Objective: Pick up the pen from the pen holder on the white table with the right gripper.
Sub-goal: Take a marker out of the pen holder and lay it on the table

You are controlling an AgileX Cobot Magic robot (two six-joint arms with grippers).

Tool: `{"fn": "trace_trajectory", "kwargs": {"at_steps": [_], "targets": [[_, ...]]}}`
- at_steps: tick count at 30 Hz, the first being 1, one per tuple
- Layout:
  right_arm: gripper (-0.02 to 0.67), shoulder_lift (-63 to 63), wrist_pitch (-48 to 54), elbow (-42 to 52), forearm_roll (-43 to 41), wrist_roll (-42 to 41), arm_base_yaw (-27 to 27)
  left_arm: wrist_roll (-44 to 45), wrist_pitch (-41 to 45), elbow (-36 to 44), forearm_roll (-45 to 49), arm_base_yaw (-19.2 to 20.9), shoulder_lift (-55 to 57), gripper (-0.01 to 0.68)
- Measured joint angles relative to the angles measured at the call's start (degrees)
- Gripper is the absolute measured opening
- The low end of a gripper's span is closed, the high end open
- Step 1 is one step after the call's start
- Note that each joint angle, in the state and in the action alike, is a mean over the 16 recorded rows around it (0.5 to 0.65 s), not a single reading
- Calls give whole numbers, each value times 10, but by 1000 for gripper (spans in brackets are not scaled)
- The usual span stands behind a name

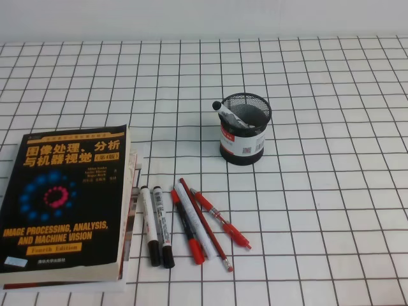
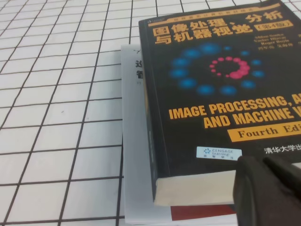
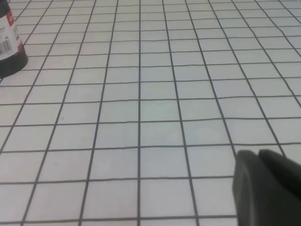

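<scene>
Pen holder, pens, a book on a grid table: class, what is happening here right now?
Nothing is being handled yet. The pen leans inside the black mesh pen holder on the white table, untouched. Loose markers and red pens lie in front of it, beside a book. Neither arm shows in the overhead view. The right claw hangs over bare grid, with the holder far off to its left; the left claw sits over the book's edge.

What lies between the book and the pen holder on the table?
In the exterior high view, only bare white table separates the book from the pen holder; the markers lie nearer the camera.
</scene>
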Motion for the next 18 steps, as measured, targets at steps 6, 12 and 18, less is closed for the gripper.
{"fn": "trace_trajectory", "kwargs": {"at_steps": [6, 12, 18], "targets": [[-15, 0, 0, 0, 0, 0, 0, 0, 0, 0, 0, 0, 0, -4], [-15, 0, 0, 0, 0, 0, 0, 0, 0, 0, 0, 0, 0, -4], [-14, 0, 0, 0, 0, 0, 0, 0, 0, 0, 0, 0, 0, -4]]}}
